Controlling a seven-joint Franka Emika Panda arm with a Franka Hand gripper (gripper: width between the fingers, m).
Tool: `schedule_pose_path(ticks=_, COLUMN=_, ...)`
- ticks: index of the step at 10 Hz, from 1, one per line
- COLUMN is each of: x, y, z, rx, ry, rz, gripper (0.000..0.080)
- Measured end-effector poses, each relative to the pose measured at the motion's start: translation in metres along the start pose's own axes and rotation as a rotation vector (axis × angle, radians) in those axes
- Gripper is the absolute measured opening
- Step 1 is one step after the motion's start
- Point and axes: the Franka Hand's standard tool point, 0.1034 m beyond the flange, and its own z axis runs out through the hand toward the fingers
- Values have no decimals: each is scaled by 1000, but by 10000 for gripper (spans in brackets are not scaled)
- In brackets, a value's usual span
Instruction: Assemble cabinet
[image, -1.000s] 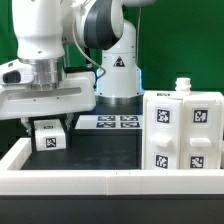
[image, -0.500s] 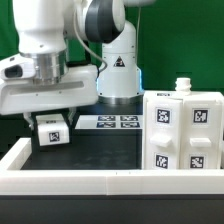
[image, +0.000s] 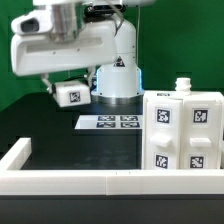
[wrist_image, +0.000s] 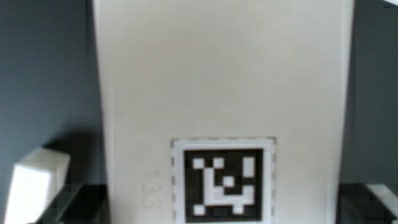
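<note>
My gripper (image: 68, 92) is shut on a small white tagged cabinet block (image: 68, 95) and holds it high above the table at the exterior view's left, tilted a little. In the wrist view the block (wrist_image: 222, 90) fills the picture as a long white panel with a black-and-white tag (wrist_image: 221, 180) near the jaws, which press its two sides. The large white cabinet body (image: 182, 130) with several tags stands upright at the exterior view's right, a small white knob (image: 181, 86) on its top.
The marker board (image: 113, 122) lies flat on the black table near the robot base. A long white rail (image: 70, 180) runs along the front, with a short arm (image: 14, 155) at the exterior view's left.
The gripper has risen well above the table with the block in it and shifted a little to the exterior view's right. The cabinet body has not moved.
</note>
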Motion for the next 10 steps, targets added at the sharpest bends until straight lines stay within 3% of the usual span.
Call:
schedule_pose_path(ticks=3, x=37, y=-44, z=-38, rx=-1, ry=0, rz=99, gripper=561)
schedule_pose_path(ticks=6, x=99, y=-92, z=-50, rx=-34, ry=-14, rz=222, gripper=561)
schedule_pose_path(ticks=7, x=117, y=-99, z=-50, rx=-39, ry=-8, rz=245, gripper=561)
schedule_pose_path(ticks=8, x=125, y=-101, z=-47, rx=-43, ry=-3, rz=256, gripper=561)
schedule_pose_path(ticks=10, x=123, y=-100, z=-46, rx=-43, ry=-6, rz=249, gripper=561)
